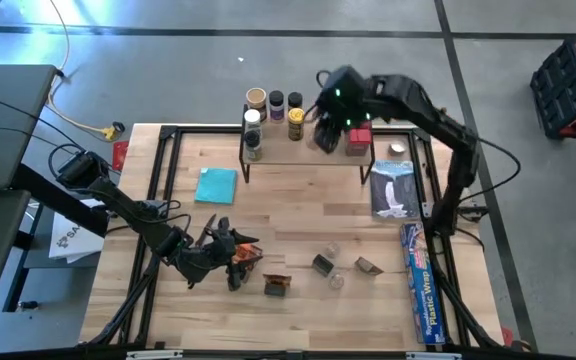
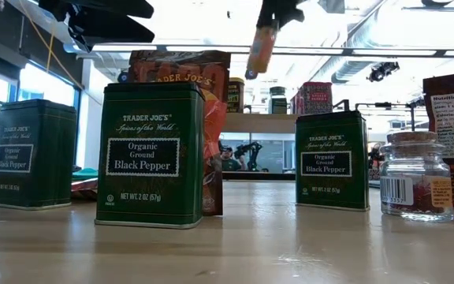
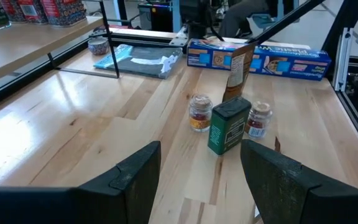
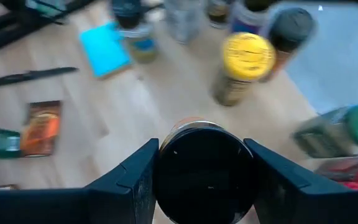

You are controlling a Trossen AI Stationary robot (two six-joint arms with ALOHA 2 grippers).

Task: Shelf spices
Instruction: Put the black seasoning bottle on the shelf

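My right gripper [image 1: 328, 128] is over the shelf [image 1: 308, 158], a light wooden top on black legs at the table's far side, and is shut on a black-lidded jar [image 4: 204, 177] with an orange body [image 2: 261, 47]. Several jars [image 1: 268, 105] stand along the shelf's far edge, among them a yellow-lidded one [image 4: 247, 57], and red boxes [image 1: 358, 140] stand at its right end. My left gripper [image 3: 201, 168] is open, well above the table's near left. Ahead of it stand a green tin [image 3: 229, 127] and two small jars [image 3: 199, 113]. Green tins [image 2: 150, 154] and orange packets [image 1: 243, 255] stand nearby. My right gripper pinches the jar between its two fingers [image 4: 135, 177], one on each side of it at the black lid [image 4: 204, 155]. The fingers come from above, pointing down. The jar is lifted clear and hangs tilted below the fingers [image 2: 278, 12], above the shelf.
A teal square cloth [image 1: 216, 185] lies left of the table's centre. A long blue plastic-wrap box [image 1: 420, 285] lies along the right edge, and a flat bag [image 1: 395, 190] lies beyond it. Bare wood shows between the shelf and the near tins. A black frame runs around the table.
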